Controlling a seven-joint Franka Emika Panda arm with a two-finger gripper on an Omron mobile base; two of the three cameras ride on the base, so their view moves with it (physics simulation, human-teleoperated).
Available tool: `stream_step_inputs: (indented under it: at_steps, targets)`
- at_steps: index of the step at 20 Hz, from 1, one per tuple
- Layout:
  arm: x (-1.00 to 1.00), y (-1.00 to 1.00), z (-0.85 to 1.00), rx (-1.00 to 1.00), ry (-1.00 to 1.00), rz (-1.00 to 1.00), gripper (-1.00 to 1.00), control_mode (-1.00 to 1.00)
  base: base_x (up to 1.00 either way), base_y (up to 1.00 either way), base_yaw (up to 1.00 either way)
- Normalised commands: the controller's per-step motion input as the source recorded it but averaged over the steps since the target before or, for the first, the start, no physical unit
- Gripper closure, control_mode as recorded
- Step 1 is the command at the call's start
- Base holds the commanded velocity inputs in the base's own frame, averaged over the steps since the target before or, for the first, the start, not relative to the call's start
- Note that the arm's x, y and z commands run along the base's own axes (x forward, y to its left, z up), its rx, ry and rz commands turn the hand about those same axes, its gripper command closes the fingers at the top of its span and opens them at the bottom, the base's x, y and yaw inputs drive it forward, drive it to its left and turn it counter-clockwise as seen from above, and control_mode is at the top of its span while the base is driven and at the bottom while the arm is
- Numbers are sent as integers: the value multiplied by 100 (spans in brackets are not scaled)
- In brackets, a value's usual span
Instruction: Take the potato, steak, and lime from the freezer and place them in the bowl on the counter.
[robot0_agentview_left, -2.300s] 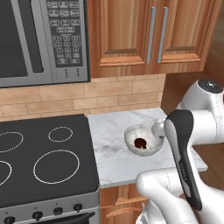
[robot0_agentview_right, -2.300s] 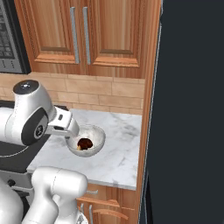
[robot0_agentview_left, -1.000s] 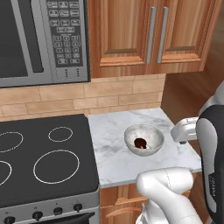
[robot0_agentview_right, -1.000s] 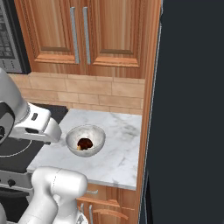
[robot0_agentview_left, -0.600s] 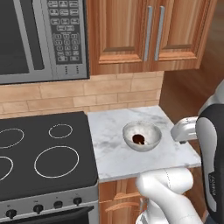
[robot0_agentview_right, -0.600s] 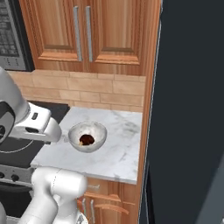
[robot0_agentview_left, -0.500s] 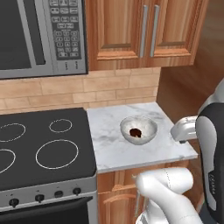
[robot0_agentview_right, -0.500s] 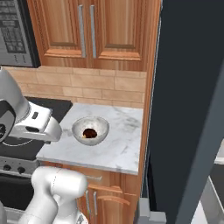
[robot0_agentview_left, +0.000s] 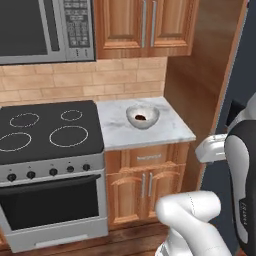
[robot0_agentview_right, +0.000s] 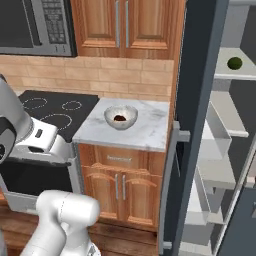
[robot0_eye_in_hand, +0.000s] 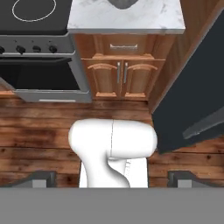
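At upper right of the right base view the lime (robot0_agentview_right: 234, 63) sits on a freezer (robot0_agentview_right: 197, 120) shelf; steak (robot0_agentview_right: 120, 118) in the bowl (robot0_agentview_right: 120, 116); gripper (robot0_eye_in_hand: 112, 179) spread and empty, so fetching is likely next, which needs a reach into the shelf.

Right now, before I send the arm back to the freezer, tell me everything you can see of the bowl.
The bowl is round, silvery-grey and looks metallic, with a mottled inside. It stands upright near the middle of the marble counter, right of the black stovetop, touching nothing but the slab. One small dark brown-red piece, apparently the steak, lies in its bottom; nothing else shows inside.
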Motion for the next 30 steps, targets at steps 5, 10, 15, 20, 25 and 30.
stream_step_inputs:
  at_steps: [5,10,15,20,25,30]
  targets:
    - [0,0,0,0,0,0,-100,100,-100,15,0]
    - [0,0,0,0,0,0,-100,100,-85,-16,0]
    - [0,0,0,0,0,0,-100,100,-17,-71,0]
    - [0,0,0,0,0,0,-100,100,0,-90,0]
    - [0,0,0,0,0,0,-100,100,0,-58,0]
    - [0,0,0,0,0,0,-100,100,0,-69,0]
